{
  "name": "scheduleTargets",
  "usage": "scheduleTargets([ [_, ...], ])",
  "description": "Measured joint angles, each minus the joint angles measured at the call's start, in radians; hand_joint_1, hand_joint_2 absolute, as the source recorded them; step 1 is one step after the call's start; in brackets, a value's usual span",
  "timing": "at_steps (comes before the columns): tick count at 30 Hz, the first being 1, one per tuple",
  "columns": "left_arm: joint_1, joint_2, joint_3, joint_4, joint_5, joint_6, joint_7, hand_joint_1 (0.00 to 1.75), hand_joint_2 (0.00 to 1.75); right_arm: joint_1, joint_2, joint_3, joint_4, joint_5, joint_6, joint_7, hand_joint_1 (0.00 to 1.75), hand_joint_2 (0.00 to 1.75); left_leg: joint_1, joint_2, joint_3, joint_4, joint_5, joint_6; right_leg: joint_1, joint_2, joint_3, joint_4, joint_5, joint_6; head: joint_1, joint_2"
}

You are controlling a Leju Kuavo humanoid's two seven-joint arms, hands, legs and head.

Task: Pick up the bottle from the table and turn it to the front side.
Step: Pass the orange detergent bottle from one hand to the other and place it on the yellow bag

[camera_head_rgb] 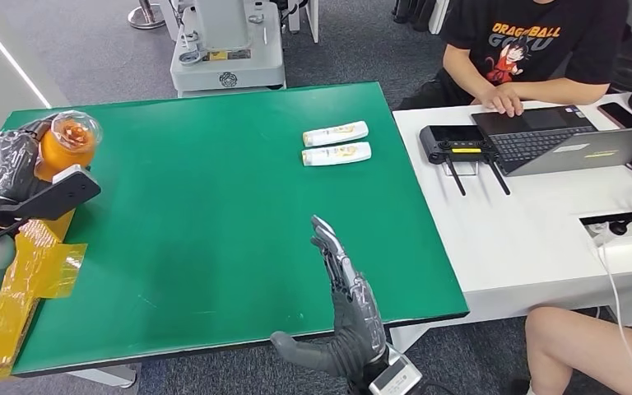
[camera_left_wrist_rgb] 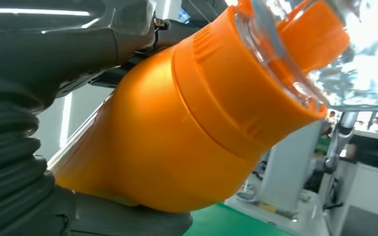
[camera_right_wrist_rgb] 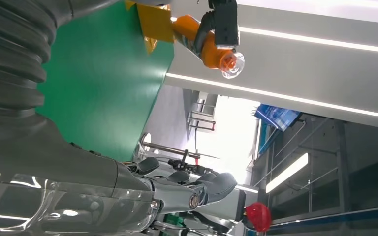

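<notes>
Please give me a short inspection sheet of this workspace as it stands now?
Surface: green table, yellow tape at its left edge.
Job's things: orange bottle held in the left robot hand, raised above the table's left edge.
Clutter: two white tubes lying side by side.
Robot hands: right robot hand open, fingers straight, holding nothing.
Cables: white cable on the white desk.
Surroundings: laptop, seated person.

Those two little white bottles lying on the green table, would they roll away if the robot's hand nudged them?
Probably not. Both white bottles lie on their sides and look flattened, so a sideways push would more likely slide than roll them across the smooth green table. They look small and likely light, so the open right hand might knock them off line easily.
</notes>
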Motion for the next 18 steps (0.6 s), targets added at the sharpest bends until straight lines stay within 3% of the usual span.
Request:
scheduleTargets([
  [10, -0.003, 0.082, 0.000, 0.002, -0.082, -0.078, 0.023, 1.75, 1.75, 0.005, 0.012, -0.017, -0.007, 0.002, 0.032, 0.011, 0.00, 1.75, 0.001, 0.000, 0.000, 0.000, 0.000, 0.000, 0.001, 0.000, 0.000, 0.000, 0.000, 0.000, 0.000, 0.000],
  [18, 0.033, 0.076, -0.015, 0.052, -0.171, -0.049, 0.030, 1.75, 1.75, 0.006, 0.026, -0.027, -0.008, 0.001, 0.068, 0.014, 0.00, 1.75, 0.000, 0.000, 0.000, 0.000, 0.000, 0.000, 0.000, 0.000, 0.000, 0.000, 0.000, 0.000, 0.000, 0.000],
])
